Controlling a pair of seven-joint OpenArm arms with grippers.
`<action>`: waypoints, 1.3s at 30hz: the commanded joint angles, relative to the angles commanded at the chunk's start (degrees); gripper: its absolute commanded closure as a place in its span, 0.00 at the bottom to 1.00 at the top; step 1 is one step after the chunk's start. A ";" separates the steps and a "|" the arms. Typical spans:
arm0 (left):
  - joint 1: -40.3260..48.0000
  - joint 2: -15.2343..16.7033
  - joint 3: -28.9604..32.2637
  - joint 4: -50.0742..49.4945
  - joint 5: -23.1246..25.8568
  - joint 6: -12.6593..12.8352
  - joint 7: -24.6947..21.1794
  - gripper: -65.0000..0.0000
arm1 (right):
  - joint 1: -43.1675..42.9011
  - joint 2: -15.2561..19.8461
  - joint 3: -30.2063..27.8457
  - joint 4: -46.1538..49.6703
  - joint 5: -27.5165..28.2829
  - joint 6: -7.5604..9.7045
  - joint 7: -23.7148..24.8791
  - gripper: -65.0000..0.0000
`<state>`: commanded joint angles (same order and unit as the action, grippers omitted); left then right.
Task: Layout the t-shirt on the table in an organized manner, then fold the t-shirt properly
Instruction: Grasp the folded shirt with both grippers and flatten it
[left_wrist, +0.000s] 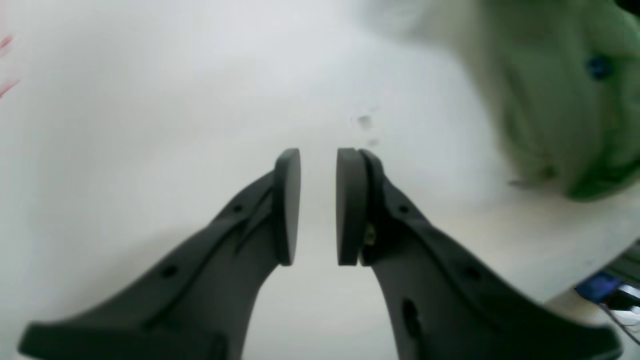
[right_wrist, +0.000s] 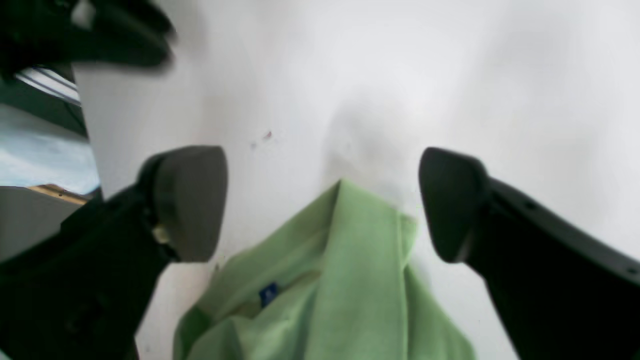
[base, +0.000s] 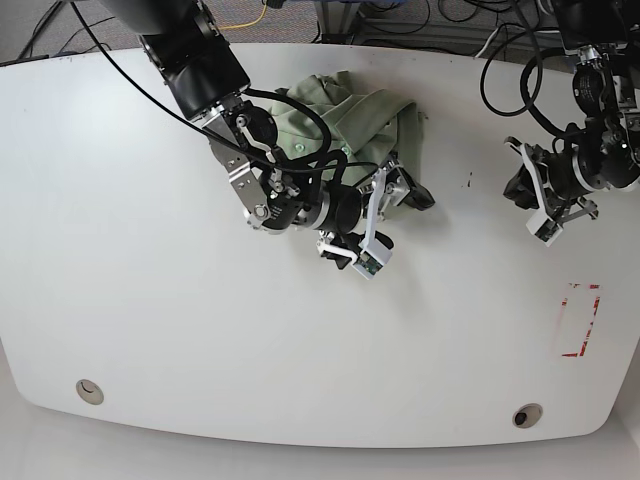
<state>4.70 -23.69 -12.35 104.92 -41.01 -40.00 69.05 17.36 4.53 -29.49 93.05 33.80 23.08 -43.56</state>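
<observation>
While your right hand (right_wrist: 322, 205) hangs released over the crumpled t-shirt (base: 350, 120) at the table's (base: 150, 330) twelve o'clock, the left hand (left_wrist: 318, 205) is nearly clenched, empty. Pinching several bunched layers could drag everything sideways.

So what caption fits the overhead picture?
Right gripper open over the crumpled t-shirt; left gripper waits above the white table.

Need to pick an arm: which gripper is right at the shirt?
The right gripper, fingers open over the t-shirt; the left gripper hangs above bare table.
</observation>
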 joint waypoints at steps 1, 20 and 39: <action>0.00 0.00 1.14 0.00 -1.05 0.00 0.00 0.83 | -0.18 0.97 0.62 1.32 -0.09 0.00 -0.18 0.08; 1.49 11.43 12.22 -1.05 -5.63 0.00 0.00 0.83 | -12.66 17.67 12.92 10.46 7.03 2.02 -3.16 0.39; -6.24 17.49 18.81 -19.43 21.89 0.00 -2.55 0.83 | -23.47 16.09 13.01 2.55 -11.69 13.45 6.51 0.81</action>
<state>-1.54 -6.20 6.46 85.49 -19.12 -40.00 66.51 -6.11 20.62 -16.48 95.60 22.11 36.53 -37.05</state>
